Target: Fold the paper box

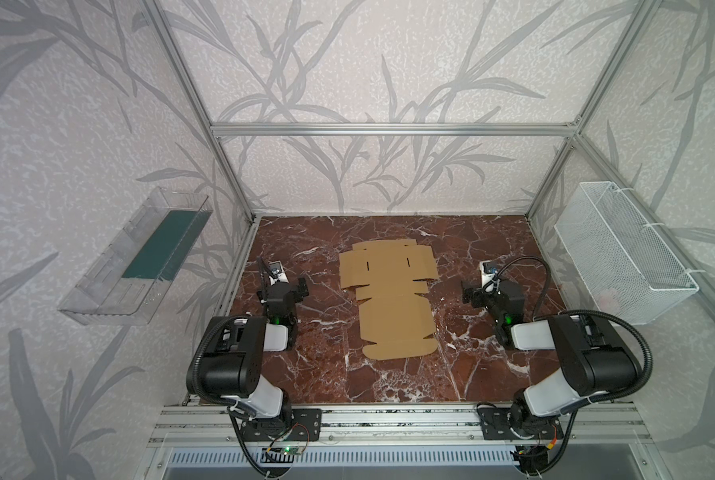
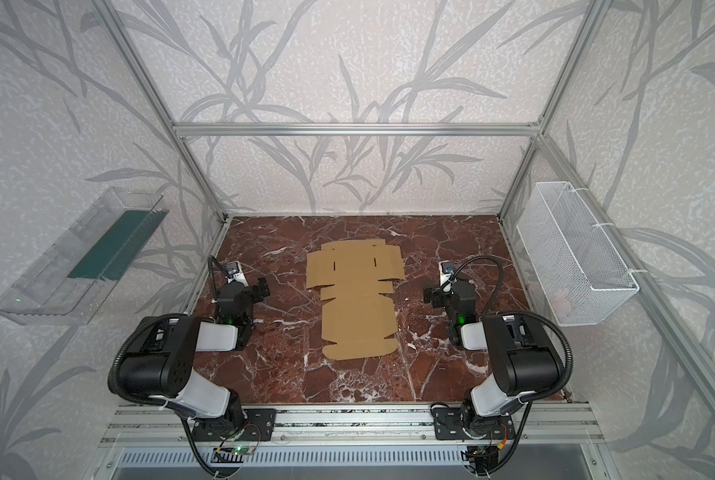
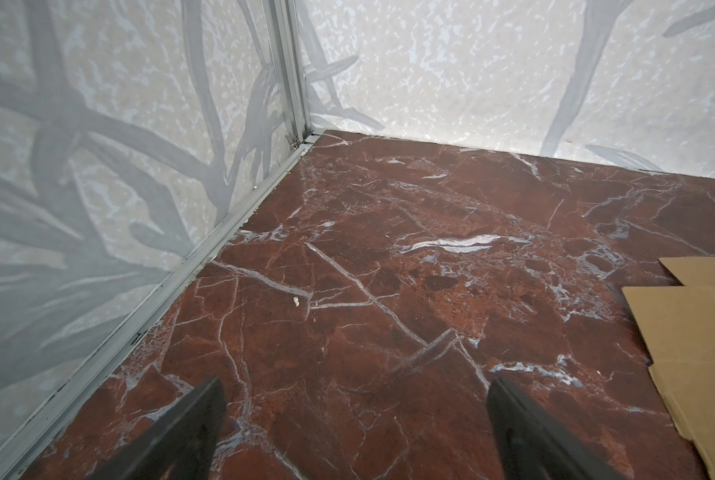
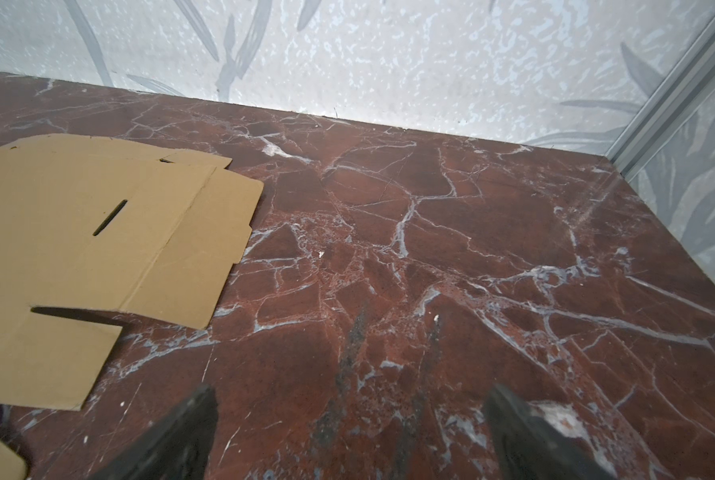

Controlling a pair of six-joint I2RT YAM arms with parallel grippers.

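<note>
Paper box [image 1: 389, 299], an unfolded tan cardboard sheet with flaps and slits, lies flat at the middle of the red marble tabletop [image 1: 326, 382] in both top views. Reading from the left, we see a clear plastic bin [image 1: 135, 262] on the side wall. Next comes the left gripper [image 1: 296, 287], near the sheet's left edge but apart from it. In its wrist view the fingers [image 3: 181, 432] stand spread over bare marble, holding nothing. Right of the sheet we find the right gripper [image 1: 470, 293], also spread wide and empty, clear of the cardboard. A white wire basket [image 1: 621, 257] hangs on the right wall.
</note>
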